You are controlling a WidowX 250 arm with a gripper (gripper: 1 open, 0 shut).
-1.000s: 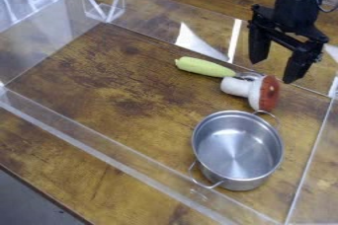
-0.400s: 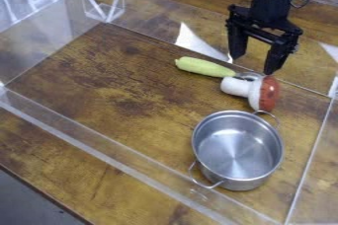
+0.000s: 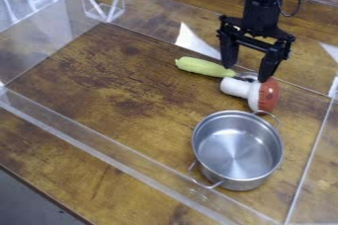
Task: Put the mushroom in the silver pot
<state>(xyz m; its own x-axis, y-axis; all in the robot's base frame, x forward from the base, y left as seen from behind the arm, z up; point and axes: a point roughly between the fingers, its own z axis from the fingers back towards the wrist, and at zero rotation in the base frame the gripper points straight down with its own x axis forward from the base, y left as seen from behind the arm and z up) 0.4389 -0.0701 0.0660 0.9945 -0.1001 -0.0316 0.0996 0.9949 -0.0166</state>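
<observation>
Camera: one mushroom (image 3: 259, 91), one silver pot (image 3: 238, 148).

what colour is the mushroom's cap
Red-brown, on the mushroom with its white stem; the camera view shows it.

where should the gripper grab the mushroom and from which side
Grip the mushroom across its short white stem, coming straight down from above. It lies on its side on the wooden table, the red-brown cap pointing right, so the stem offers a narrower, straighter span than the rounded cap. The open gripper hangs just above it. The corn-like vegetable on its left lies right up against the stem.
</observation>
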